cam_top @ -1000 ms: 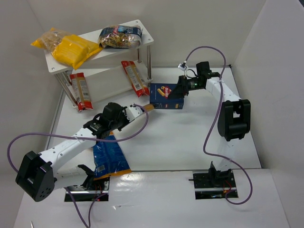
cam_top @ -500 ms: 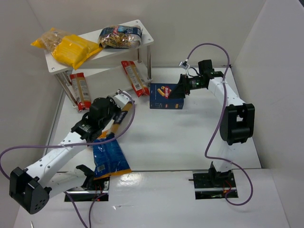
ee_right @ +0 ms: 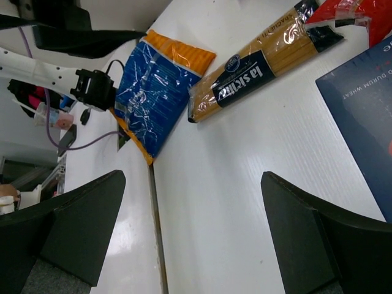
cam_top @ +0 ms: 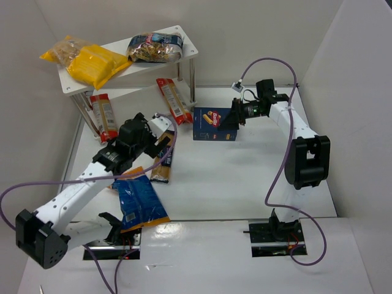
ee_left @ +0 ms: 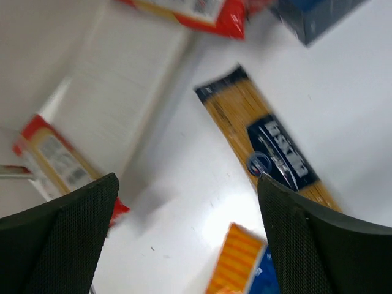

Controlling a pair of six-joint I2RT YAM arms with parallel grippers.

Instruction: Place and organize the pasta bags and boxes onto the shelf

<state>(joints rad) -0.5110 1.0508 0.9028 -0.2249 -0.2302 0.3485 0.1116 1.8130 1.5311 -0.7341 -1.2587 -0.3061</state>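
- Long golden spaghetti pack [cam_top: 163,166]: dark-blue label, white lettering.
- Flat dark-blue carton [cam_top: 211,125]: yellow pasta pictures, small red logo.
- Wide blue plastic bag [cam_top: 141,202]: orange striped end.

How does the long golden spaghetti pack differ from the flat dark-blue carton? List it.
The long golden spaghetti pack is long and narrow; the flat dark-blue carton is broad and rectangular. The pack is clear plastic showing golden strands; the carton is opaque card. Both are on the table, neither on the shelf.
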